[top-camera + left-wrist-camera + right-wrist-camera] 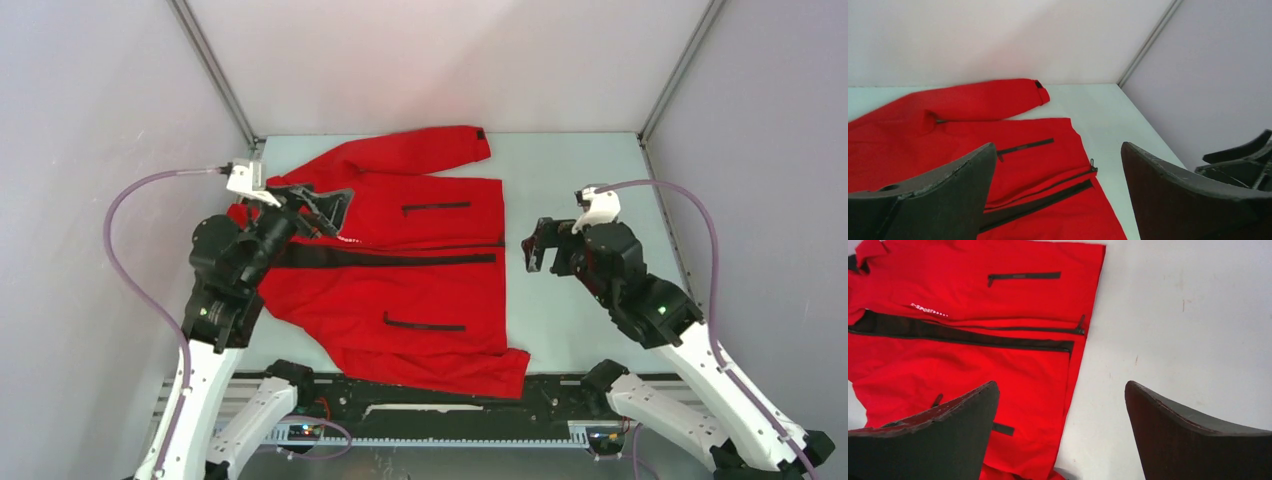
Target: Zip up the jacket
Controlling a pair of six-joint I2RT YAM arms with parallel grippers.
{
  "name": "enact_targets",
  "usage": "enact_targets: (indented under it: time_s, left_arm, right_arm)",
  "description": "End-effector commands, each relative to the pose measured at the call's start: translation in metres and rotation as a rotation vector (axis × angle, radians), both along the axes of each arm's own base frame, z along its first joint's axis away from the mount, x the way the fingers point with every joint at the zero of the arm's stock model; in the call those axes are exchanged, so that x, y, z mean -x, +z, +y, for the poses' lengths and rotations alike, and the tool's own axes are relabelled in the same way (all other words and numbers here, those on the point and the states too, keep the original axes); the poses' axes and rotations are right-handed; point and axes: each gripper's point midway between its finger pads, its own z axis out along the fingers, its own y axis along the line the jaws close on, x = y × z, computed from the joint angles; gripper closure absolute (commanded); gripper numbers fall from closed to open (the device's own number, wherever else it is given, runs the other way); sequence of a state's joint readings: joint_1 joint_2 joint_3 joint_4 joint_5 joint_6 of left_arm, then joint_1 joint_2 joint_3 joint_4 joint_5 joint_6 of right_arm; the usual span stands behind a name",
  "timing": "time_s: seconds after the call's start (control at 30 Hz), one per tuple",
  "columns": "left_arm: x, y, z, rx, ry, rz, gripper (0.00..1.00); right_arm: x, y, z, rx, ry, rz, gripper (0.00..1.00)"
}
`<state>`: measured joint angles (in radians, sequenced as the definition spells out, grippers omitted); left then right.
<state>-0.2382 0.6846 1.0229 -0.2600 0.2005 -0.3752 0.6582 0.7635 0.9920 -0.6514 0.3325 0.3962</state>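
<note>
I am holding both grippers spread wide and empty. My left gripper (303, 214) is hovering over the collar (336, 203) end of the front zipper (973, 340), and my right gripper (533, 247) is hanging just beyond the zipper's hem end. The jacket (420, 290) is lying flat on the table (570, 170), front up, its zipper gaping open and the slider (1080, 326) sitting at the hem end. I am judging the fabric light, limp and slick, so it is likely to bunch when tugged. I am favouring a pinch on the slider's small pull tab, with the hem beside the zipper pinned down.
</note>
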Motion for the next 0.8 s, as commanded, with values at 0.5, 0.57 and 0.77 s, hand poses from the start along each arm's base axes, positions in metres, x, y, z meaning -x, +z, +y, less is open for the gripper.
enact_targets:
  time_s: [0.5, 0.57, 0.77]
  left_arm:
    - [-0.113, -0.132, -0.108, -0.376, -0.143, 0.408, 0.05]
    - [-0.115, -0.144, -0.139, -0.453, -0.248, 0.379, 0.15]
    - [-0.121, -0.186, -0.213, -0.649, -0.491, 0.332, 0.21]
  right_arm:
    - [-0.062, -0.096, 0.012, -0.571, 0.002, 0.433, 0.01]
    - [-0.063, -0.101, 0.010, -0.599, 0.004, 0.452, 0.03]
    - [-0.064, -0.113, -0.015, -0.636, -0.015, 0.461, 0.13]
